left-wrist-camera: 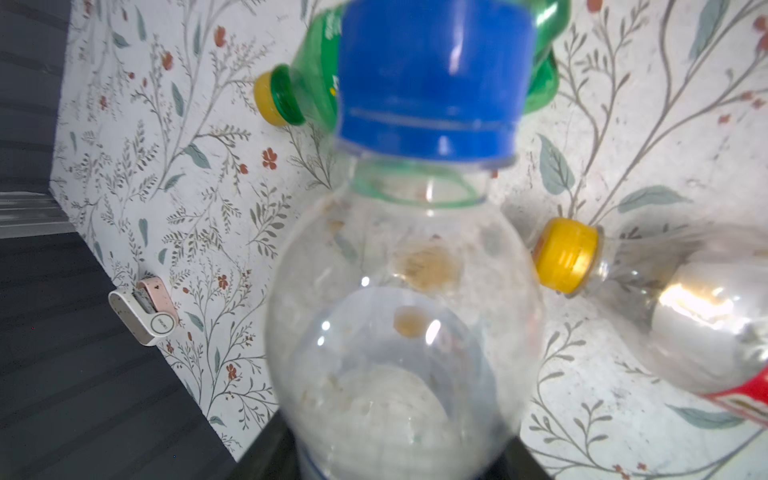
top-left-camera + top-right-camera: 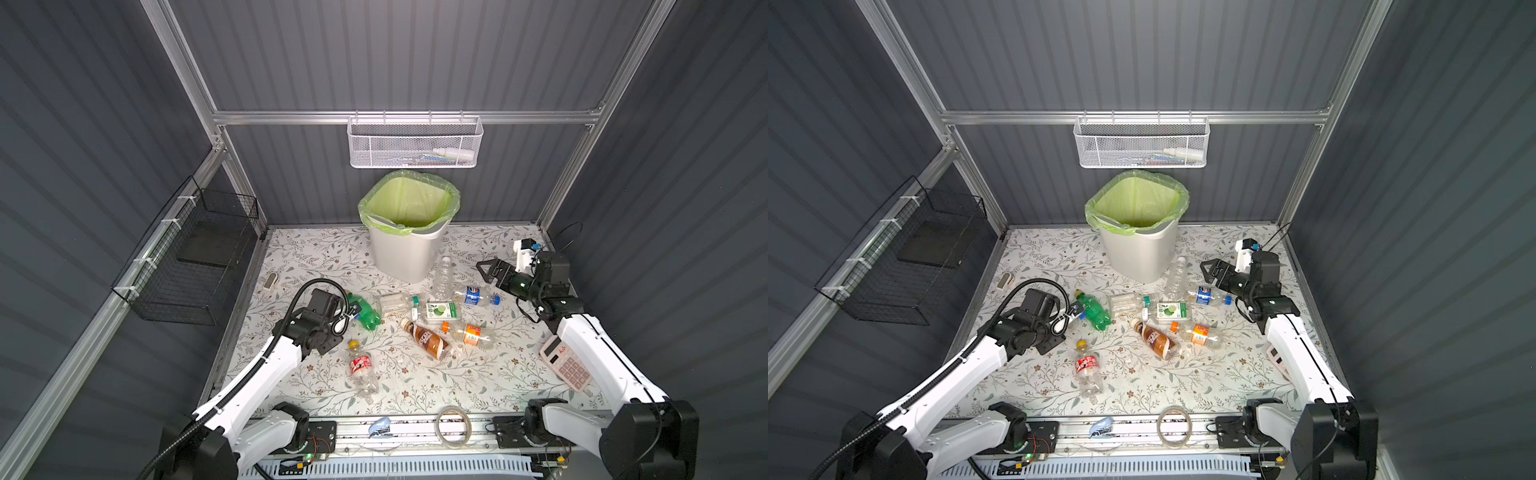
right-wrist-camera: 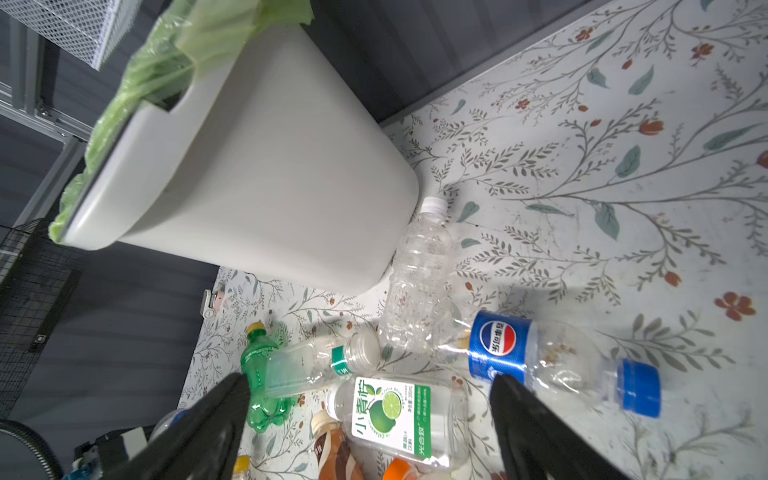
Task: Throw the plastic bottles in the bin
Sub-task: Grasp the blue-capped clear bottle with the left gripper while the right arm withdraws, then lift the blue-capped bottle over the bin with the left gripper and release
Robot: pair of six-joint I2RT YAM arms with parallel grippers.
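**Left gripper** (image 2: 352, 311): closed on a clear blue-capped bottle (image 1: 399, 311), gripped by the body with the cap pointing away from the wrist. The bottle fills the left wrist view. In both top views this gripper sits at the left-centre of the table (image 2: 415, 386), just beside the green bottle (image 2: 365, 312), which lies on its side with a yellow cap. Whether the held bottle is off the surface cannot be told.

**Right gripper** (image 2: 484, 269): jaws wide apart, nothing between them. It hangs over the far right of the table, to the right of the bin and apart from the bottles below it.

**Bin** (image 2: 409, 253): upright at the far centre of the table, green liner folded over its rim.

**Bottles on the table, all lying down:**
- The clear white-capped bottle (image 2: 444, 278) is just beside the bin's near right corner.
- The blue-labelled bottle (image 2: 476, 296) is to the near right of it, closest to the right gripper.
- The clear bottle with a green neck band (image 2: 399, 302) and the green-white labelled bottle (image 2: 438, 311) are in the centre, close together.
- The brown bottle (image 2: 428, 338) and the orange-labelled bottle (image 2: 469, 332) are just nearer than those.
- The red-labelled bottle (image 2: 361, 368), yellow cap, lies alone, nearer and to the left.

**Other items:** a calculator (image 2: 565, 365) lies at the right edge, partly under the right arm. A tape roll (image 2: 453, 426) lies on the near rail.
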